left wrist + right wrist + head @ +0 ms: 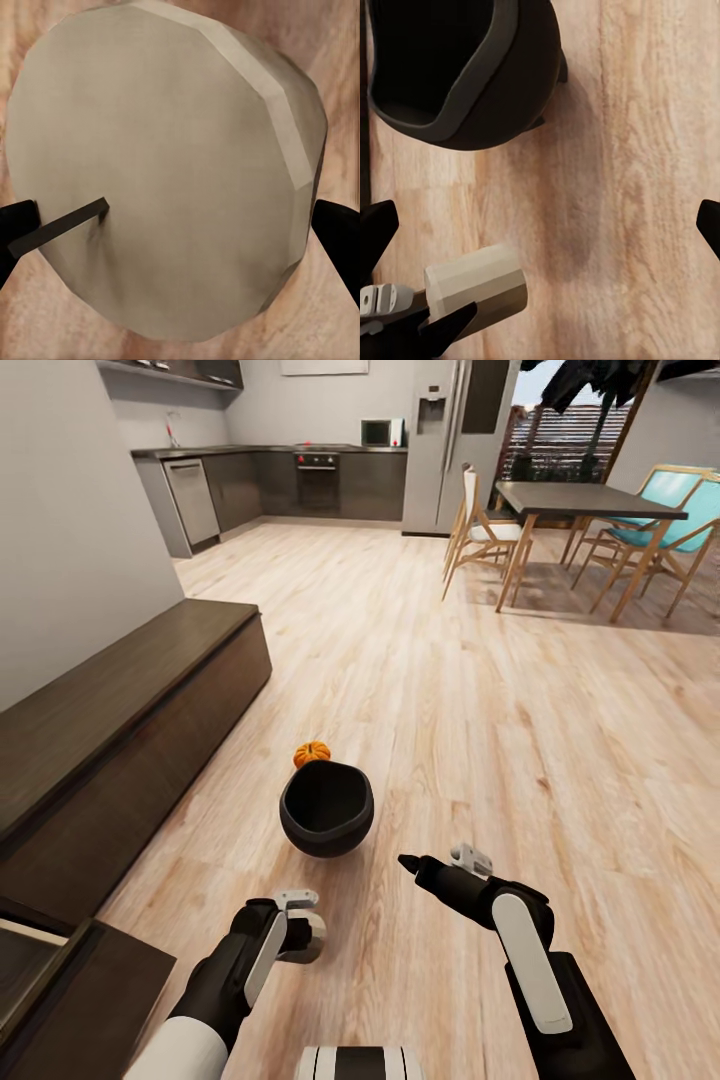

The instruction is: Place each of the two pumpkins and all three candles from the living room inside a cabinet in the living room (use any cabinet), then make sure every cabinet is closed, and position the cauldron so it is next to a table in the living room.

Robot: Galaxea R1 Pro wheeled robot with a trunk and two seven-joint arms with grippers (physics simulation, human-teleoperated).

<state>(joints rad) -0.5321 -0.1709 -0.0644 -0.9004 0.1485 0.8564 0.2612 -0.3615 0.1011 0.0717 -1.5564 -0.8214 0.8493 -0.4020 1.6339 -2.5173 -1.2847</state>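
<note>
The black cauldron (326, 808) stands on the wood floor just ahead of both arms. One orange pumpkin (311, 753) sits right behind it. My left gripper (300, 925) is shut on a cream candle (312, 940), whose flat top and dark wick show large in the left wrist view (165, 165) between the fingers (15, 225). My right gripper (437, 858) hangs open and empty to the cauldron's right, above bare floor (544, 225). The right wrist view also takes in the cauldron (465, 75) and the held candle (476, 289). The long dark-brown cabinet (110, 710) runs along the left wall.
At the near left, a drawer (40, 960) of the cabinet seems pulled out, showing a pale edge. A dining table (585, 500) with chairs (480, 530) stands at the far right. Kitchen units (300, 480) and a fridge (445, 440) line the back.
</note>
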